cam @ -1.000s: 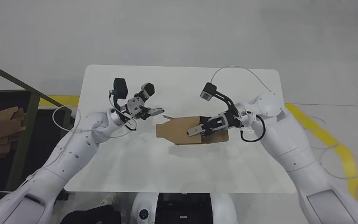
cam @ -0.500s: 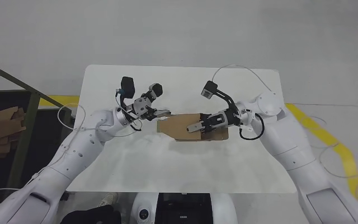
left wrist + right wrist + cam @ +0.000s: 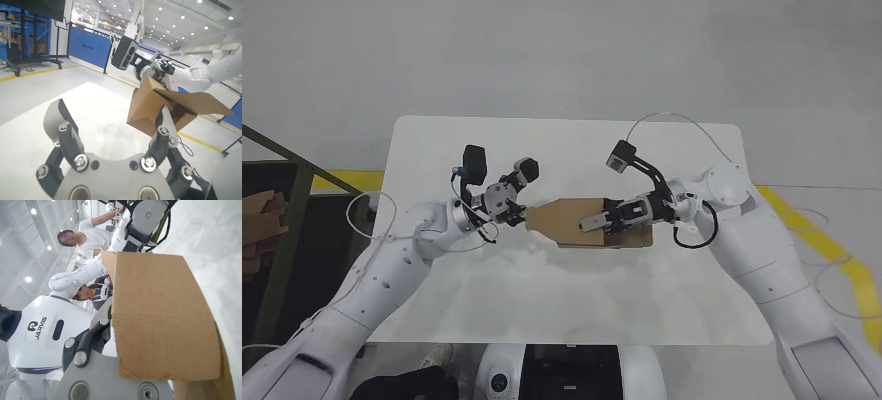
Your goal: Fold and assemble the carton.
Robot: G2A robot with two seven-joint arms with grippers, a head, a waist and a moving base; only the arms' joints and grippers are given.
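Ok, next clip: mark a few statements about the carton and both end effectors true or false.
1. The left end effector is open. True.
2. No end effector touches the carton. False: the right end effector grips it.
3. The carton is white. False: it is brown.
4. The left end effector is at the carton's end opposite the right end effector. True.
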